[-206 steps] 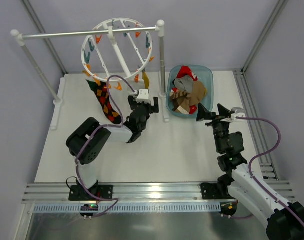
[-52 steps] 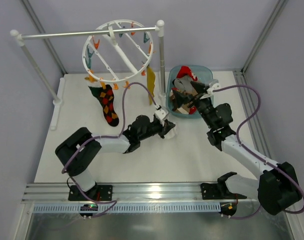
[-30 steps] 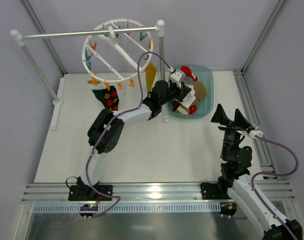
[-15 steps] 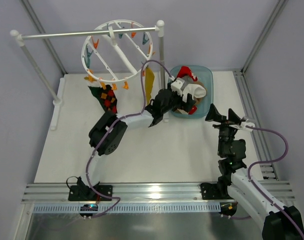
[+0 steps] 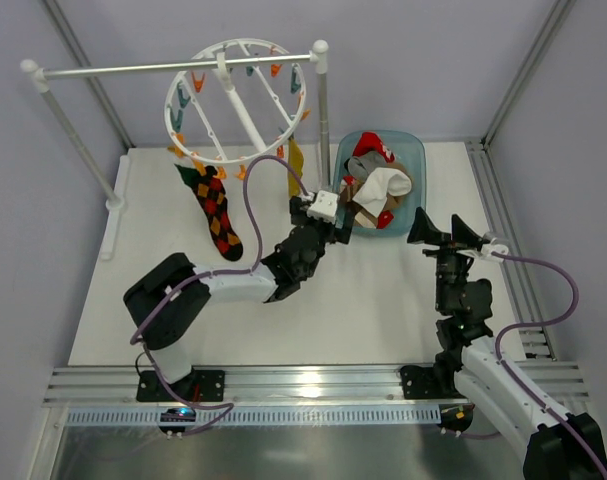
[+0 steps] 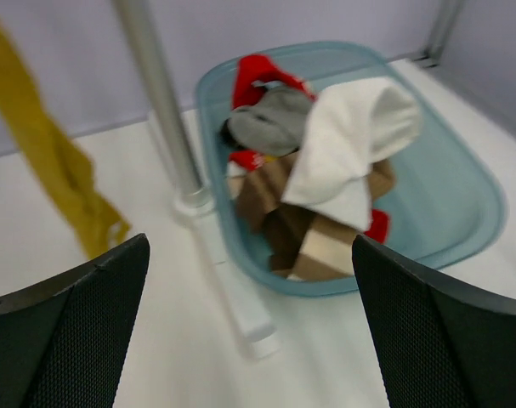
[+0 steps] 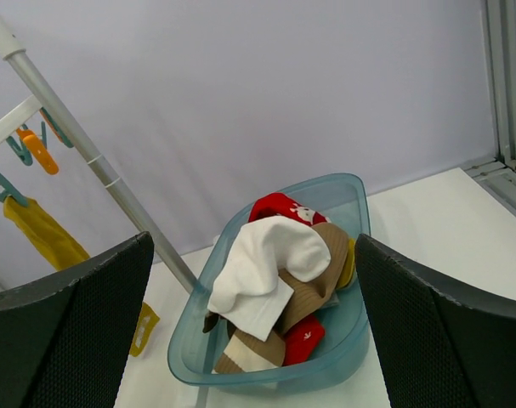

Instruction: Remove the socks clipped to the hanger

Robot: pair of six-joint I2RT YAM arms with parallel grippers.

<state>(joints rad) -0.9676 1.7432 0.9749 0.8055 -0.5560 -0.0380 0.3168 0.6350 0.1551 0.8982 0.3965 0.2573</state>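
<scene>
The yellow sock (image 6: 58, 170) is cropped at top.

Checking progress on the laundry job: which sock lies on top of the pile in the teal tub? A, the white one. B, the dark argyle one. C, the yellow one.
A: the white sock sits uppermost on the pile in the teal tub, plain in both wrist views.

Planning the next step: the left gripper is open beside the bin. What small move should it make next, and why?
Probably swing the left gripper left toward the yellow sock, the nearer of two hanging from the hanger; the argyle sock hangs farther left. Its jaws are open and empty, and the white sock lies in the bin.
</scene>
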